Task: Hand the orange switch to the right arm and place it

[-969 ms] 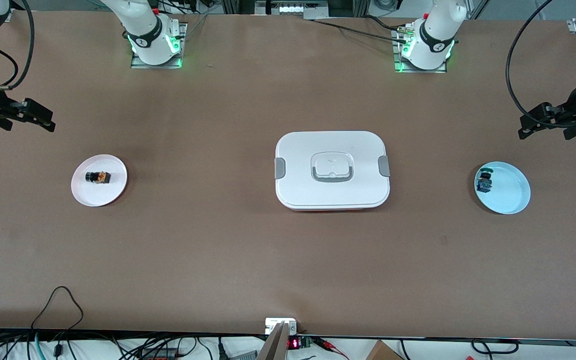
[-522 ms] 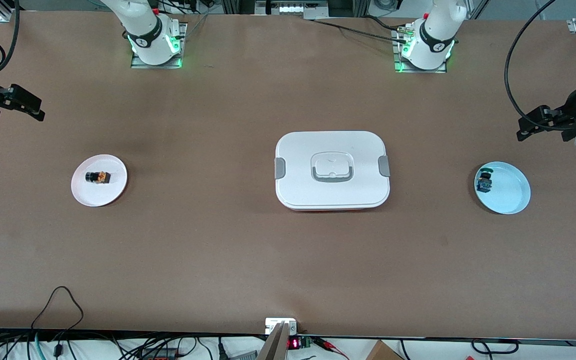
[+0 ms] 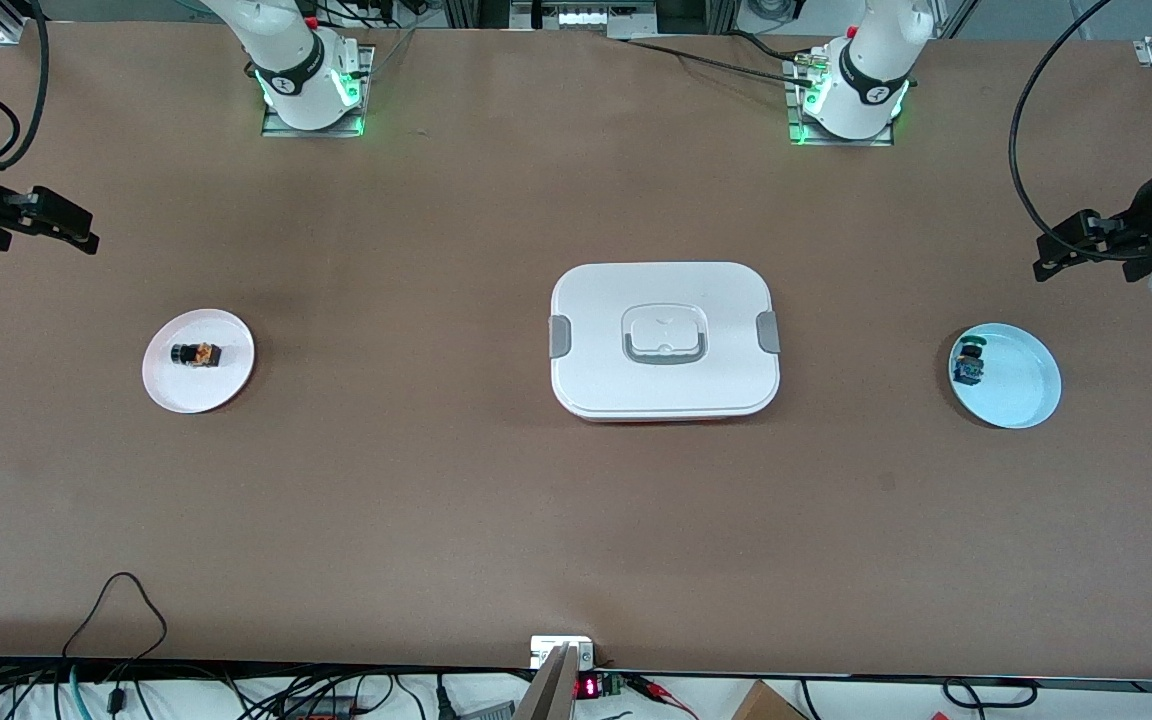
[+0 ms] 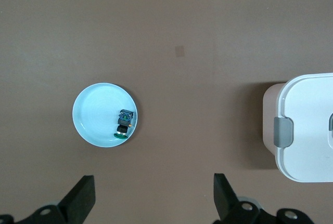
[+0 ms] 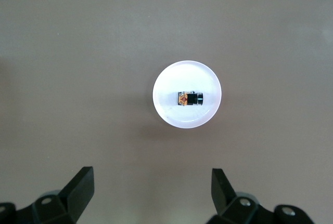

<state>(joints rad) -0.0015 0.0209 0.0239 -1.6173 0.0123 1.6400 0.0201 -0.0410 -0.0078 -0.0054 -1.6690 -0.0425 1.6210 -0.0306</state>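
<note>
The orange switch (image 3: 197,354) lies on its side on a small white plate (image 3: 198,392) toward the right arm's end of the table. It also shows in the right wrist view (image 5: 189,99), on that plate (image 5: 169,86). My right gripper (image 3: 84,236) hangs open and empty over bare table at that end, apart from the plate; in its wrist view (image 5: 151,176) the jaws stand wide apart. My left gripper (image 3: 1048,262) hangs open and empty over bare table at the left arm's end, jaws wide in its wrist view (image 4: 154,182).
A white lidded container (image 3: 664,340) sits mid-table and shows in the left wrist view (image 4: 307,125). A light blue plate (image 3: 1028,392) holds a green-capped blue part (image 3: 969,366) below the left gripper, also in the left wrist view (image 4: 124,123). Cables lie along the front edge.
My right gripper drew back toward the table's end, then came a little way back. My left gripper stayed put. The switch and both plates have not moved.
</note>
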